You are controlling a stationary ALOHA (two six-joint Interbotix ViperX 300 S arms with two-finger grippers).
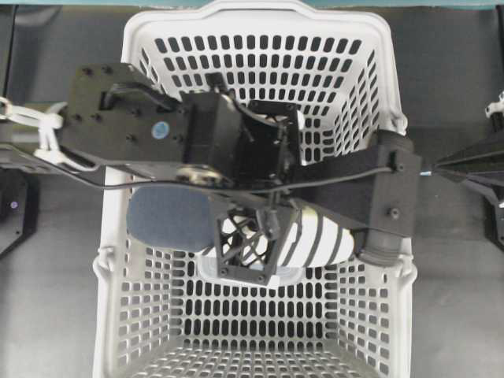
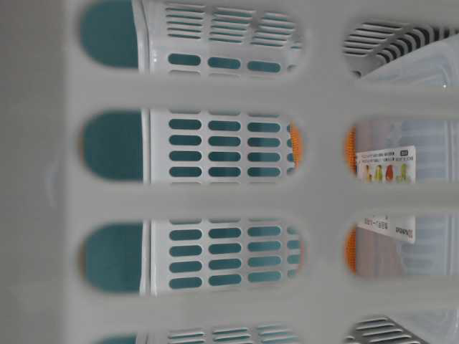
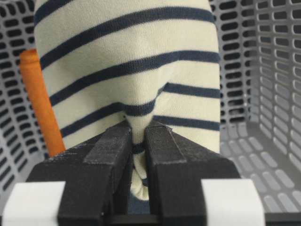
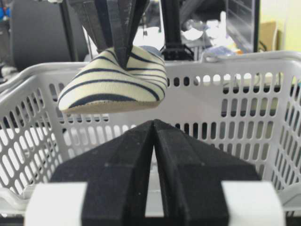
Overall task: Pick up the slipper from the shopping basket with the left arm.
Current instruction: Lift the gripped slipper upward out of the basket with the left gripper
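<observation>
Cream-and-navy striped, the slipper hangs above the rim of the grey shopping basket, its upper pinched tight in the left gripper, so the lift looks nearly done and needs only a steady rise toward twelve o'clock.

Slipper held crosswise over the shopping basket, raised to about rim level, toe toward the basket's right wall in the overhead view. Left tool pinched on the slipper's upper from above. Right tool outside the basket, near its right wall. Orange object below the slipper, inside the basket.
</observation>
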